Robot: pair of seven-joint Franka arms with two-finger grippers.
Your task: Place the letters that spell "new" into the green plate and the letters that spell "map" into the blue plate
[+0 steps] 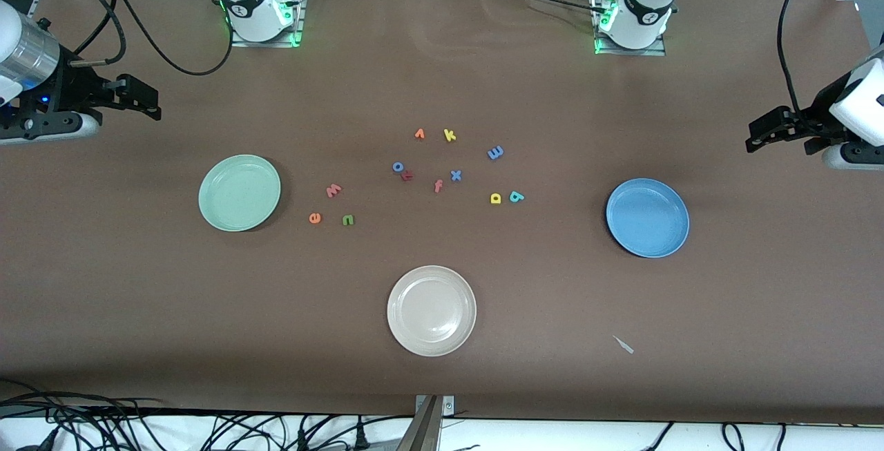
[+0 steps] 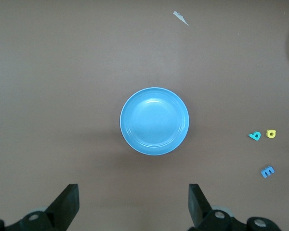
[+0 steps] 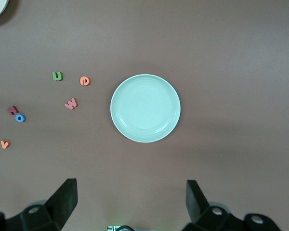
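The green plate [image 1: 239, 193] [image 3: 145, 108] lies toward the right arm's end of the table. Beside it lie the salmon w [image 1: 333, 190] [image 3: 71, 103], orange e [image 1: 315, 217] [image 3: 85, 81] and green n [image 1: 348, 219] [image 3: 57, 76]. The blue plate [image 1: 648, 217] [image 2: 154, 121] lies toward the left arm's end. The blue m [image 1: 495, 152] [image 2: 267, 171], yellow a [image 1: 495, 198] [image 2: 271, 134] and teal p [image 1: 516, 196] [image 2: 254, 136] lie between it and the table's middle. My right gripper [image 1: 153, 102] [image 3: 131, 204] hangs open and empty over bare table by the green plate. My left gripper [image 1: 753, 135] [image 2: 133, 207] hangs open and empty by the blue plate.
A cream-white plate [image 1: 431, 310] lies nearest the front camera. Loose letters sit mid-table: yellow k [image 1: 449, 135], blue o [image 1: 398, 166], dark red r [image 1: 407, 175], salmon f [image 1: 438, 186], blue x [image 1: 456, 175] and one orange letter [image 1: 419, 134]. A small pale scrap [image 1: 623, 344] lies nearer the front camera than the blue plate.
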